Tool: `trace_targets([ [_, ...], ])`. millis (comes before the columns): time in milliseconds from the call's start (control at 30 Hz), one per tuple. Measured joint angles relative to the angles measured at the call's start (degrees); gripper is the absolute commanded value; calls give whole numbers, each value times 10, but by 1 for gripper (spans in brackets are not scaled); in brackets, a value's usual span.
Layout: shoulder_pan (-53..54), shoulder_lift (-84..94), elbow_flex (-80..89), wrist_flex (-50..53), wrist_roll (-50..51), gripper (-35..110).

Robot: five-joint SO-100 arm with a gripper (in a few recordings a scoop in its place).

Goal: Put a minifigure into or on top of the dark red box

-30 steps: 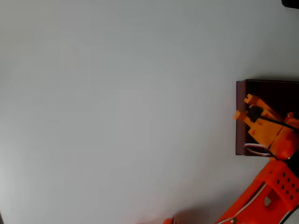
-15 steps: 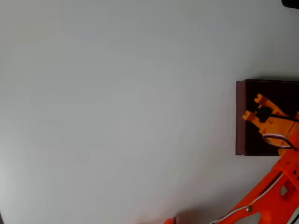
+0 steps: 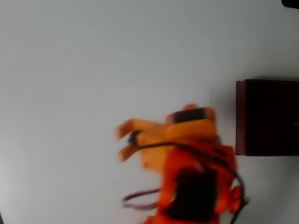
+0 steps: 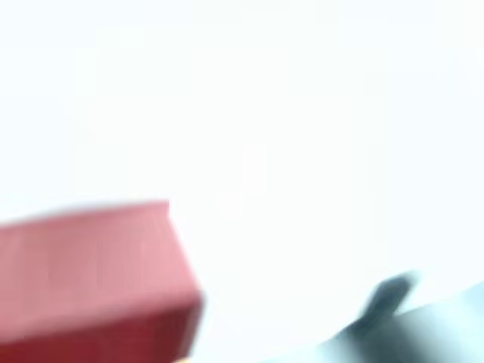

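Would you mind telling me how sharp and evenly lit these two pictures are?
Overhead view: the orange gripper and arm are smeared by motion blur, while the dark red box and the table stay sharp under soft, even light. Wrist view: everything is blurred and washed out; the box is a soft red block on a glaring white background.

light: bright, even, soft | overhead view: orange arm (image 3: 187, 158) motion-blurred, counter (image 3: 93, 70) pale grey, faint shadows | wrist view: overexposed white, dark red box (image 4: 91, 280) smeared, out of focus

end effector (image 3: 122, 142) left of dark red box (image 3: 241, 116)
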Motion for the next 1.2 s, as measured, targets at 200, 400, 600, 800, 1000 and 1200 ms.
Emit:
trace_targets([
  [200,-233,310,274,-128,102,0],
  [400,-359,399,416,-144,134,0],
  [600,-445,586,617,-192,156,0],
  [800,-461,712,726,-104,157,0],
  [1000,-492,714,740,-98,159,0],
  [1200,-497,722,761,-105,165,0],
])
